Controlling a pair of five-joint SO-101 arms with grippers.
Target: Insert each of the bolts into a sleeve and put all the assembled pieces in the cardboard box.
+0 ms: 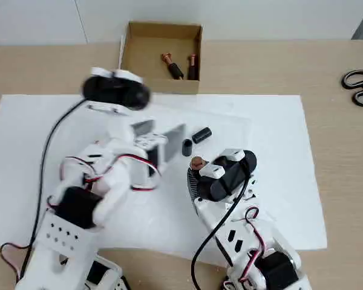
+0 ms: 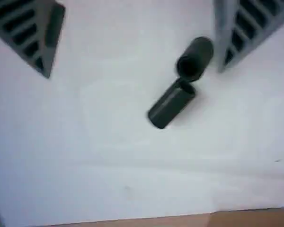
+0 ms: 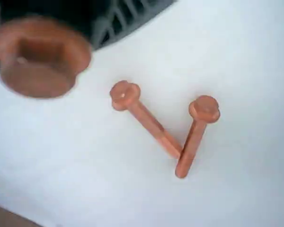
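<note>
Left pincer [image 2: 135, 71] hangs over the white paper sheet [image 1: 278, 157] near mid-worktop [image 1: 342, 181]. Its grey fingers [image 2: 33, 33] are spread wide apart with nothing between them. Two black sleeves lie on the sheet inside that gap, close to one finger. First sleeve [image 2: 195, 57] shows its open end to the camera. Second sleeve [image 2: 171, 103] lies flat, end-on to the first; cannot tell if they touch.

Right pincer [image 1: 196, 169] sits just beside the sleeves, on the side away from the box, clamped on a copper held bolt [image 3: 38, 56]. The bolt's head pokes out toward the sleeves.

In the right wrist view, first loose bolt [image 3: 142, 118] and second loose bolt [image 3: 197, 135] lie flat on the sheet. Their shank ends meet in a V, heads apart.

Cardboard box [image 1: 163, 28] stands on the worktop at the sheet's far edge. It holds first assembled piece [image 1: 172, 66] and second assembled piece [image 1: 193, 65], side by side, copper heads toward the back wall. Scissors [image 1: 360, 86] lie well apart at the worktop's edge.
</note>
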